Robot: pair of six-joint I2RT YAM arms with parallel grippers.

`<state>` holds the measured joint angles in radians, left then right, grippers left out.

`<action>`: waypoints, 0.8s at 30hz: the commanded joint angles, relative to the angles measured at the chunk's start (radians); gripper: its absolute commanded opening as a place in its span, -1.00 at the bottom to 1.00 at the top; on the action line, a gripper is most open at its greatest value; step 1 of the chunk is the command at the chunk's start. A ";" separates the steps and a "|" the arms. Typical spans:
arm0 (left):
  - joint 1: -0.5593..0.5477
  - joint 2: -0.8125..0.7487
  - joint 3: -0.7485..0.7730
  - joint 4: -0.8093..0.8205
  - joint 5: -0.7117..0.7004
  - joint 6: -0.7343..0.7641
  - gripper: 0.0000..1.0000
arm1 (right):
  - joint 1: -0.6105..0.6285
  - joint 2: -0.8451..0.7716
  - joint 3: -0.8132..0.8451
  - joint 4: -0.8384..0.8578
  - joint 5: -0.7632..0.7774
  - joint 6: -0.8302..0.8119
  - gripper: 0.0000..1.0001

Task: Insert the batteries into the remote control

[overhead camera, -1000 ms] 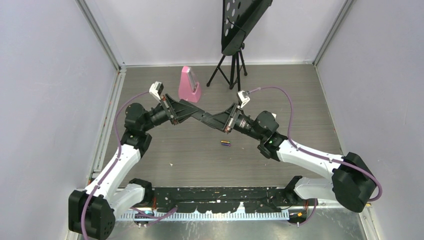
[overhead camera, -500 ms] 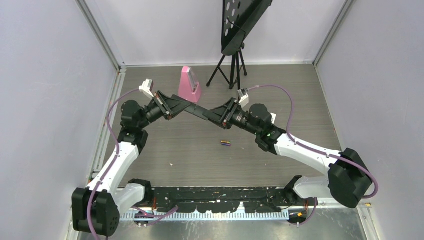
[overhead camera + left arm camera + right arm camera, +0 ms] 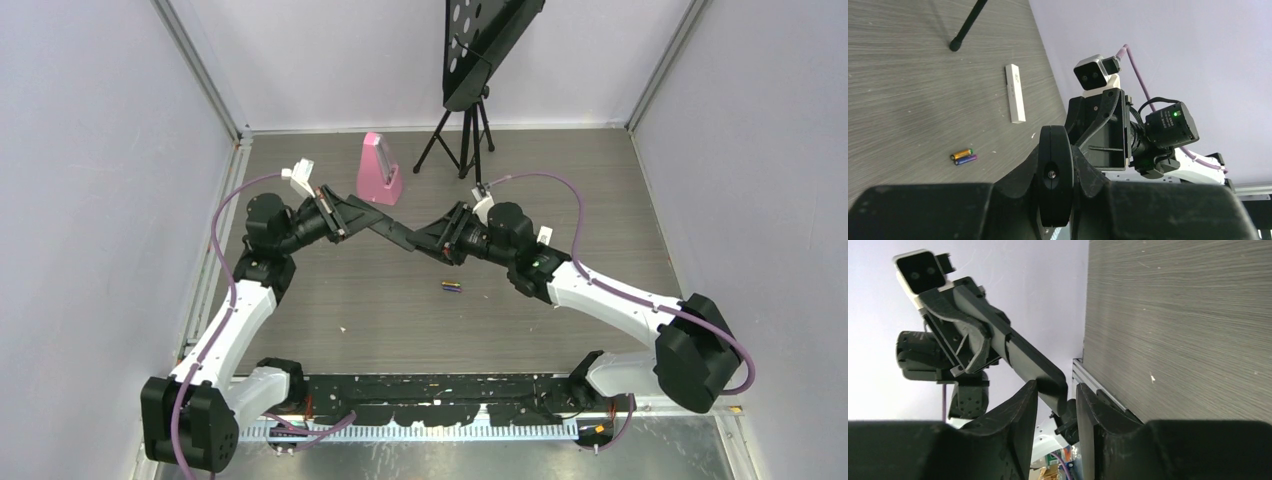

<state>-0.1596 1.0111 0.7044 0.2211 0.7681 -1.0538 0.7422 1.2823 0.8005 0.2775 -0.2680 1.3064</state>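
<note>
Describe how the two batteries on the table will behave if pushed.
The batteries are slim cylinders lying on their sides on the table, so a sideways push will probably roll them. They look tiny, so likely light and easily scattered apart.

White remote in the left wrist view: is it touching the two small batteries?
No, the white remote lies apart from the batteries, with bare table between them.
</note>
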 commanded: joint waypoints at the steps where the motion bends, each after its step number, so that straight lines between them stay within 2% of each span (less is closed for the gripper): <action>1: 0.003 0.007 0.036 -0.003 0.010 0.066 -1.00 | -0.007 0.017 0.039 -0.034 0.011 -0.004 -0.18; 6: 0.003 0.014 0.039 -0.009 0.007 0.081 -1.00 | -0.007 0.026 0.033 -0.040 0.016 -0.002 -0.25; 12: 0.003 0.033 0.034 0.000 0.008 0.083 -1.00 | -0.007 0.028 0.027 -0.007 0.002 0.019 -0.51; 19: 0.003 0.038 0.030 -0.050 -0.016 0.163 -1.00 | -0.007 0.004 0.041 -0.062 0.014 0.005 -0.77; 24: 0.003 0.063 0.013 -0.034 0.001 0.166 -1.00 | -0.007 0.000 0.000 0.079 0.020 -0.006 -0.99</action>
<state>-0.1566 1.0630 0.7044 0.1558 0.7521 -0.9150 0.7364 1.3075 0.8005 0.2382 -0.2665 1.3216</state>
